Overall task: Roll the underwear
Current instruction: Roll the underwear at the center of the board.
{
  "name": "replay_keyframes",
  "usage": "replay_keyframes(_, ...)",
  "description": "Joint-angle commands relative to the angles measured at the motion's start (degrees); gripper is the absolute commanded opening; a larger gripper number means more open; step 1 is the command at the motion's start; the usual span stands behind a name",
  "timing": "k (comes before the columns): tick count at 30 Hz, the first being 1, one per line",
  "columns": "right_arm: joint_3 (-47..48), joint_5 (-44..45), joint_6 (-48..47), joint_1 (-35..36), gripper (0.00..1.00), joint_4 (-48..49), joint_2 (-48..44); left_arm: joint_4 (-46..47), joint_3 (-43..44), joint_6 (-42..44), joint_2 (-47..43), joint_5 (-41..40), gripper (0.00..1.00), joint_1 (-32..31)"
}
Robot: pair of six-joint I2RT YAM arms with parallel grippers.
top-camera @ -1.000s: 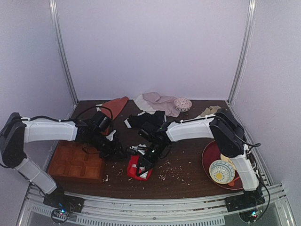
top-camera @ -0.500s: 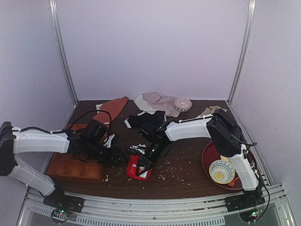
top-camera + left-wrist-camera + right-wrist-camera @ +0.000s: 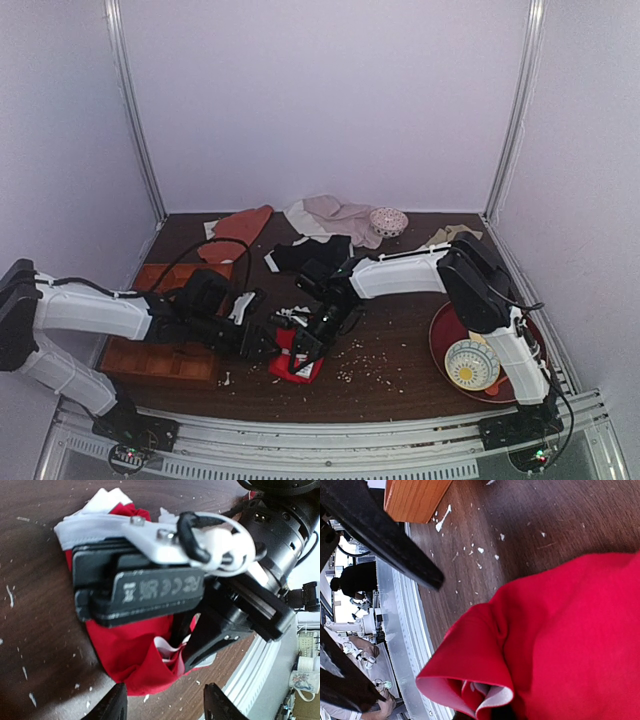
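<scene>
On the near bench (image 3: 410,310), your right claw (image 3: 303,350) pinches the underwear (image 3: 285,365), likely limp and light; your left claw (image 3: 166,700) gapes empty, so grasp bunched folds.

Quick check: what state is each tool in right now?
Left tool: open, holding nothing.
Right tool: closed on the underwear.

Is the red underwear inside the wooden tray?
No, the red underwear lies on the brown table, beside the wooden tray.

Red underwear (image 3: 131,655), white edging, dark brown table (image 3: 400,385)
</scene>
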Motion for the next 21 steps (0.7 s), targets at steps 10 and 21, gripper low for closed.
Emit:
replay_keyframes(10, 0.91, 1.84, 0.44, -0.12, 0.0, -2.79, 2.12, 12.57, -1.18, 4.58, 8.02, 2.29, 0.48, -0.17)
replay_keyframes(21, 1.81, 1.76, 0.51, -0.48, 0.0, -3.15, 2.78, 14.48, -2.29, 3.31, 9.91, 2.84, 0.23, -0.17)
